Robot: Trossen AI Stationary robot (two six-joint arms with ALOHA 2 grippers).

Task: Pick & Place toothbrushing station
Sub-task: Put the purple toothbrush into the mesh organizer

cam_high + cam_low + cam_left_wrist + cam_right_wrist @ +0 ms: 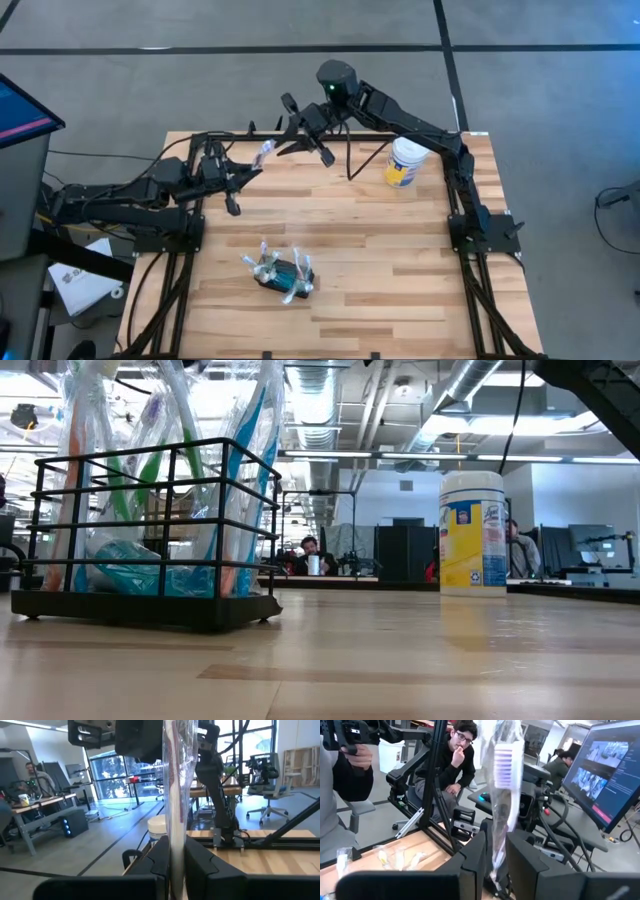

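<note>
Scene: wooden bench (400, 270) seen from above, a dark arm at each side.
Station: black wire holder (284, 274) near the bench's front middle, with wrapped toothbrushes standing in it; its long axis runs roughly left to right, slightly skewed.
Left gripper: (262, 155) raised over the back left, clamped on a wrapped toothbrush (175, 795).
Right gripper: (297, 128) raised over the back middle, part open at the same wrapped toothbrush (504, 765).
Key relation: the station lies toward the front from both grippers, well apart from them; neither arm looks clearly nearer.
Canister: (404, 163) white-lidded, at the back right, clear of the path.
Judgement: the brush must travel forward and down into the station.
</note>
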